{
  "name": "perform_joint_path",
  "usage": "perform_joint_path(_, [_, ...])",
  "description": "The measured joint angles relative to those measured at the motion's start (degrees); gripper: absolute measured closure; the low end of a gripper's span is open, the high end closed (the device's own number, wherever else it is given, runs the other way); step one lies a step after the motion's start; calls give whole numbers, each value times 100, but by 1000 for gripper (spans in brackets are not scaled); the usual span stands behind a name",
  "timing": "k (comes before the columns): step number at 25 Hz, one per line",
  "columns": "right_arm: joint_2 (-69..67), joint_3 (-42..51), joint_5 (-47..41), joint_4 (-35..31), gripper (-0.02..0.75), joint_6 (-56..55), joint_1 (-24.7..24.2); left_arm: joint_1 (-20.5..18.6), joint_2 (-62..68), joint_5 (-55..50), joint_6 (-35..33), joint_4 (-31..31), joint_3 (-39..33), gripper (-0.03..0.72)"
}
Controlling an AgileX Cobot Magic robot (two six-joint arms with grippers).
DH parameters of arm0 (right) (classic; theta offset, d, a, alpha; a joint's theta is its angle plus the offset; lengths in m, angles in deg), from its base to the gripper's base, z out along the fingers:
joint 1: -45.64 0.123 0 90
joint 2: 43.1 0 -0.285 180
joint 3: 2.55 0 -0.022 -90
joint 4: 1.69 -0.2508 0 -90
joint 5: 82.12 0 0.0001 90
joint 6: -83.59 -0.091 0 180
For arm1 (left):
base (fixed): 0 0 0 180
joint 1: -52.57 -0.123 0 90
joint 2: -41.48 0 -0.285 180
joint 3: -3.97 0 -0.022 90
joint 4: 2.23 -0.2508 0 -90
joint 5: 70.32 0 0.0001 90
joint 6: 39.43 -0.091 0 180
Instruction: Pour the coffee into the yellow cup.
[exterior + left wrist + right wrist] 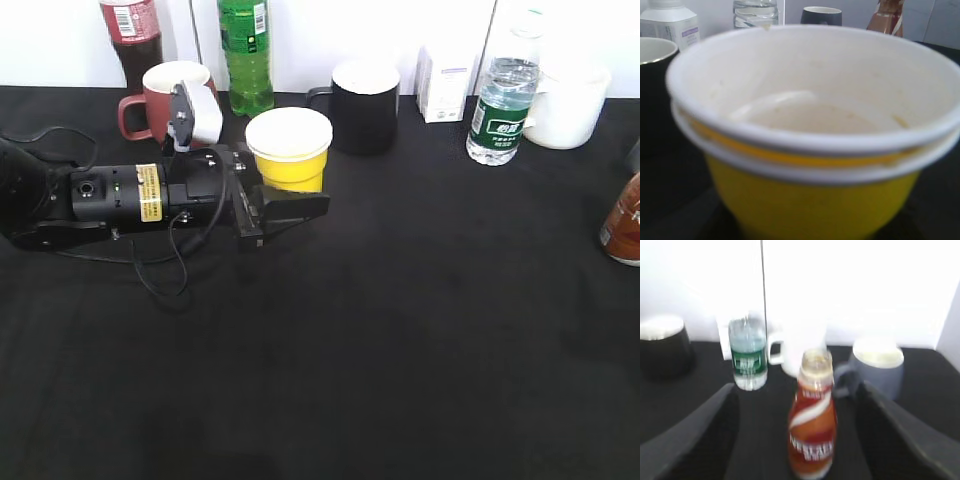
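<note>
Yellow paper cup with white rim [289, 150], just left of centre at the black table [420, 330], sits in the left tool [285, 205], grip unclear. Right tool [800, 440] gapes, empty, short of the open brown coffee bottle [812, 425]; a blurry approach risks toppling it.

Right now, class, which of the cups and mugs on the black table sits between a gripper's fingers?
The yellow paper cup, between the left gripper fingers; the other mugs stand apart behind.

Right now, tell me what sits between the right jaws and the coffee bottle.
Nothing: in the right wrist view only bare black table separates the open right gripper from the coffee bottle.
</note>
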Motion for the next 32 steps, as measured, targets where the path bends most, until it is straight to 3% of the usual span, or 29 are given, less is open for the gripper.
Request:
perform_joint_path(4, [-1278, 11, 402, -5, 177, -52, 0, 0, 0, 0, 0, 0, 0, 205])
perform_joint_path(9, [-2657, 189, 1820, -9, 177, -262, 0, 0, 0, 0, 0, 0, 0, 205])
perform_joint_path(13, [-3690, 1071, 3941, -9, 177, -441, 0, 0, 0, 0, 0, 11, 0, 205])
perform_joint_path(17, [-5364, 1160, 5447, -22, 177, -651, 0, 0, 0, 0, 0, 16, 0, 205])
perform_joint_path(19, [-6152, 1160, 5526, -336, 171, -657, 0, 0, 0, 0, 0, 16, 0, 205])
perform_joint_path(22, [-6564, 1040, 5565, -599, 69, -669, 0, 0, 0, 0, 0, 16, 0, 205])
perform_joint_path(32, [-7330, -445, 5601, -589, 70, -669, 0, 0, 0, 0, 0, 16, 0, 205])
